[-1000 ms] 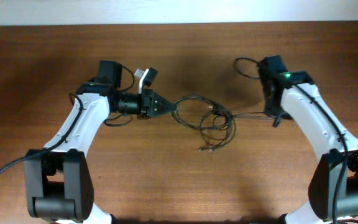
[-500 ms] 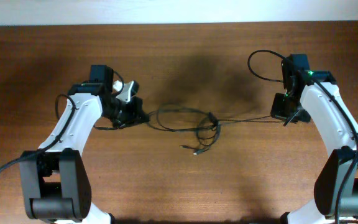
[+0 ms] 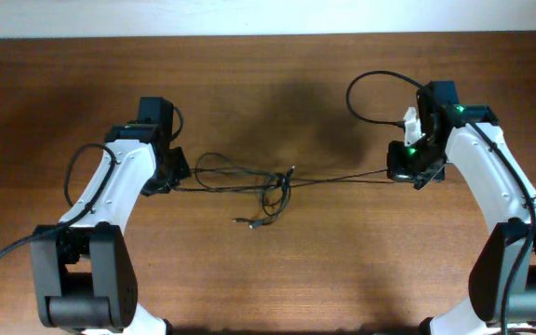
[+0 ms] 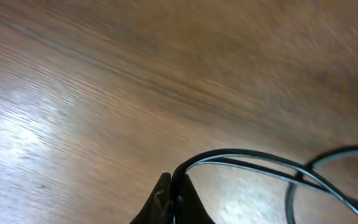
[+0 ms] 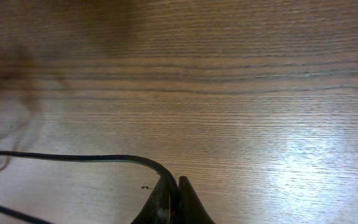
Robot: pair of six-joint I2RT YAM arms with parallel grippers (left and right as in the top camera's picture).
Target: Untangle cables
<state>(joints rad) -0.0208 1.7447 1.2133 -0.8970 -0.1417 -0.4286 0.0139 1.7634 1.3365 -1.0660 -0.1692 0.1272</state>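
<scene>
Leftward went the cables (image 3: 266, 186), now stretched in a thin line across the middle of the table (image 3: 268, 279). The left gripper (image 3: 171, 182) and right gripper (image 3: 401, 174) each pinched a strand, seemingly tensioning the knot loose.

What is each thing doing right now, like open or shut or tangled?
cables, loosely tangled in the middle, stretched out between the two arms
loose plug end, lying free on the table
left jaws, shut on the cables
right jaws, shut on the cables
green light on the right arm, lit
</scene>
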